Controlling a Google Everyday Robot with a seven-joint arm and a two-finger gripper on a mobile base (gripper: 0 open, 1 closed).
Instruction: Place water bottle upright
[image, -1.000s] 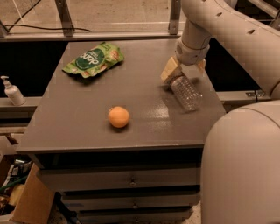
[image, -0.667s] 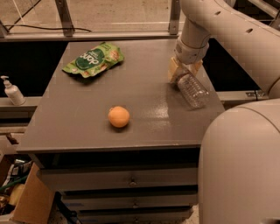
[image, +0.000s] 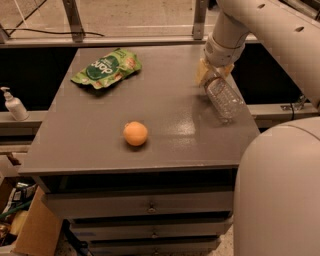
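Reaching down from upper right, gripper (image: 212, 76) clamped on tilted water bottle (image: 226, 100), by table (image: 100, 142) edge

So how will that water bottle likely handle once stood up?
The water bottle, tilted in the gripper near the table edge, looks clear and empty: probably light, easily tipped. Its round body would likely roll if dropped. Thin ribbed walls may flex.

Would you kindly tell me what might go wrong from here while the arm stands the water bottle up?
1. The gripper holds the water bottle at its neck end, tilted, with its base down near the table's right edge. Released like this, it would likely topple and might roll off.
2. Held only near the neck, the bottle may pivot or slip in the grip while being raised, ending up leaning rather than upright.
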